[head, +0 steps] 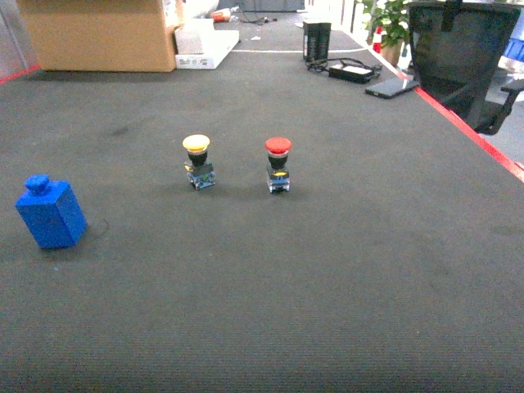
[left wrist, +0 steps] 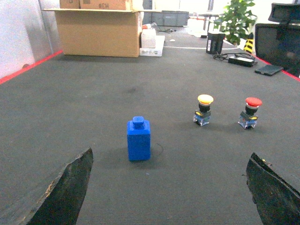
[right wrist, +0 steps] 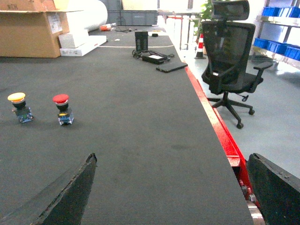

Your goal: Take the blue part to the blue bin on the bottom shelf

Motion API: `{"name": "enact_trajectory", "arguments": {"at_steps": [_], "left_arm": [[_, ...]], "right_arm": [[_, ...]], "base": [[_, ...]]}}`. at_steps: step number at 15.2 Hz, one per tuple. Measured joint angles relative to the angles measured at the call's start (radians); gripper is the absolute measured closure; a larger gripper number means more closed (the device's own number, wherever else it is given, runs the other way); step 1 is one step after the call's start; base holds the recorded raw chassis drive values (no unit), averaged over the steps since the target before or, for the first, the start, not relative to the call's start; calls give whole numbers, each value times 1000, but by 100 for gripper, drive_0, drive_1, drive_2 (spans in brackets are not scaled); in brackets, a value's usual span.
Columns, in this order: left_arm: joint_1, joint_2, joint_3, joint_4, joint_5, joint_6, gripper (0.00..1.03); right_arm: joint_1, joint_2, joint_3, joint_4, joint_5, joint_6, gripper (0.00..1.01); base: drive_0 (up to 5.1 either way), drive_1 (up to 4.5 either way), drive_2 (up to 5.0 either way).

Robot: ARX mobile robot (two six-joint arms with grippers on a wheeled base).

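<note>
The blue part [head: 51,213] is seen upright on the dark table [head: 327,286], left of two push-buttons [head: 197,162]. Both claws, left gripper [left wrist: 168,197] and right gripper [right wrist: 171,197], are held spread wide with nothing between them.

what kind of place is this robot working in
Probably an office-like lab or workshop with storage. A large dark matted work surface with a red edge holds test parts. Beside it are an office chair, a cardboard box, and blue bins on shelving.
</note>
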Motion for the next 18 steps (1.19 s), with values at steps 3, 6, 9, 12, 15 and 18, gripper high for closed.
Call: {"name": "enact_trajectory", "arguments": {"at_steps": [3,6,9,12,15,18], "left_arm": [[0,0,0,-4,0,0,5],[0,0,0,-4,0,0,5],[0,0,0,-4,0,0,5],[0,0,0,-4,0,0,5],[0,0,0,-4,0,0,5],[0,0,0,-4,0,0,5]], "right_arm": [[0,0,0,-3,0,0,3],[0,0,0,-3,0,0,3],[0,0,0,-3,0,0,3],[0,0,0,-3,0,0,3],[0,0,0,-3,0,0,3],[0,0,0,-3,0,0,3]], "base": [[0,0,0],[0,0,0],[0,0,0],[0,0,0],[0,0,0],[0,0,0]]}}
